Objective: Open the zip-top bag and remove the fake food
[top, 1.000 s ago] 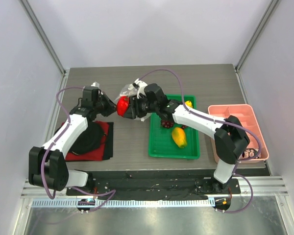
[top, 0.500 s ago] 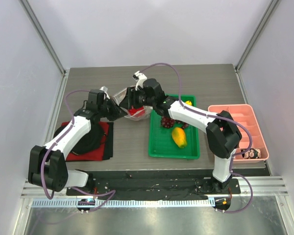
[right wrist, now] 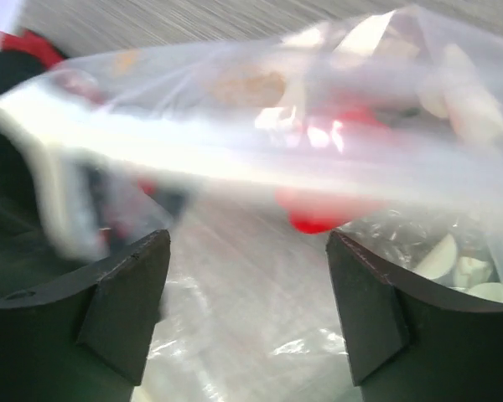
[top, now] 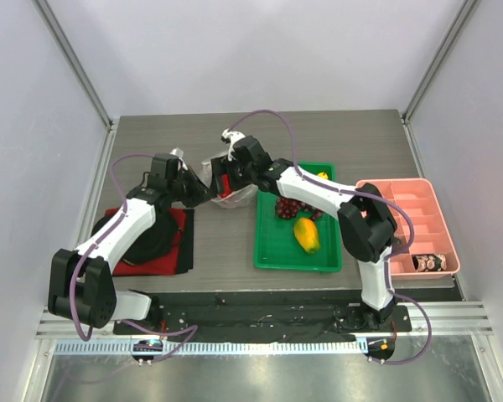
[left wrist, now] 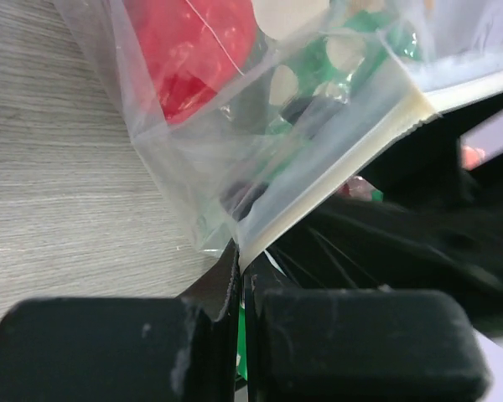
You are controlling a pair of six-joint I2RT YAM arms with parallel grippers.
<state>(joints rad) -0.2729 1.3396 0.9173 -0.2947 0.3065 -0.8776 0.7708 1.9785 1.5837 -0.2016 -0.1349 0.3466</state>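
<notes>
**Both pincers at the mouth of the zip-top bag [top: 228,186], upper middle of the surface [top: 222,247].**

From above: the left pincer [top: 199,192] and right pincer [top: 222,177] meet at the bag, just left of the green tray [top: 268,251], where the yellow piece [top: 306,234] and grape cluster [top: 288,208] lie. Left wrist: its jaws are pressed tight on the zip strip [left wrist: 335,167], probably anchoring the mouth, and the glossy red piece [left wrist: 193,50] sits inside at upper left. Right wrist: its jaws are wide apart and grip nothing, with blurred film ahead, seemingly lined up to reach in.
</notes>
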